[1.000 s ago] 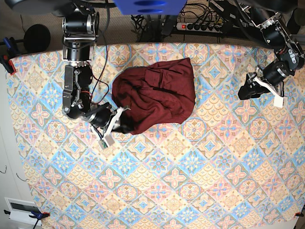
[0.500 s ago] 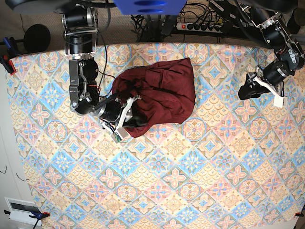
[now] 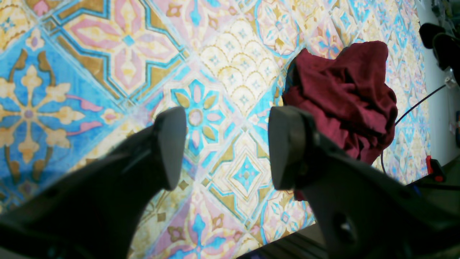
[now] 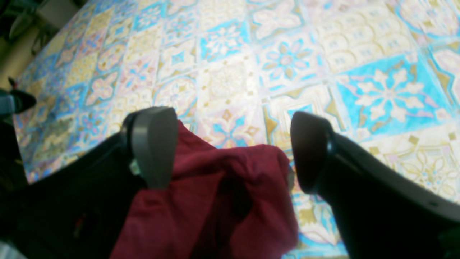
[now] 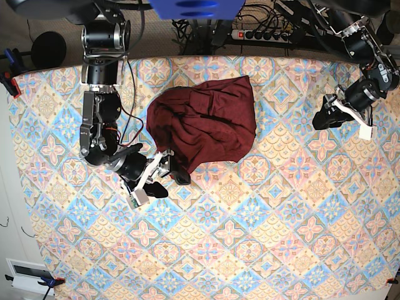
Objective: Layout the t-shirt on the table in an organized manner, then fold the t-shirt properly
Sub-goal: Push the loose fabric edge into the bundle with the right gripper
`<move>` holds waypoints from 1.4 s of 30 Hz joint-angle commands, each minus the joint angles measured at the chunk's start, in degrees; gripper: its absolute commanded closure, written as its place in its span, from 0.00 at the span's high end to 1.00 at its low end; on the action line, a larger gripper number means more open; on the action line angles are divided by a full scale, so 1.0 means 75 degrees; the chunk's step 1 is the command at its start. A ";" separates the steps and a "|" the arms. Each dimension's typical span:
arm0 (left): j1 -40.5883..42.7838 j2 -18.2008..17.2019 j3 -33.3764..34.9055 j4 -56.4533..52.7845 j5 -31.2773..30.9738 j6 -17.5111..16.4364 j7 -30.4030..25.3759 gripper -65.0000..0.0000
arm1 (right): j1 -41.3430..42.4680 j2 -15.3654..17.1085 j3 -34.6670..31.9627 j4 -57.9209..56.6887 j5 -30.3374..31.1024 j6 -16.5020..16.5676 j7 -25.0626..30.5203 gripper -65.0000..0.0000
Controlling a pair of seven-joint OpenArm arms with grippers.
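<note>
The dark maroon t-shirt (image 5: 206,122) lies crumpled in a heap on the patterned table (image 5: 250,237), toward the back and left of centre. My right gripper (image 5: 169,183) is open at the heap's front-left edge. In the right wrist view its fingers (image 4: 154,144) stand wide apart, with a fold of the t-shirt (image 4: 222,208) lying loose below and between them. My left gripper (image 5: 320,120) hovers near the table's right edge, far from the shirt. It is open and empty (image 3: 228,147) over bare table (image 3: 107,54), with the t-shirt (image 3: 345,93) beyond it.
A power strip (image 5: 262,34) and tangled cables lie behind the table's back edge. A red clamp (image 5: 11,81) grips the back-left corner. A thin cable (image 5: 131,112) runs along the right arm beside the shirt. A white box (image 5: 28,273) sits off the front-left corner.
My right gripper pushed the shirt's front-left edge inward, then opened, let go of it and drew back toward the front. The left arm has not moved.
</note>
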 commanded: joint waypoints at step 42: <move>-0.0075 -0.0154 -0.0053 0.0098 -0.0144 -0.0023 -0.0106 0.54 | -0.1407 0.0066 -0.0907 0.2852 0.0124 0.0022 0.0123 0.01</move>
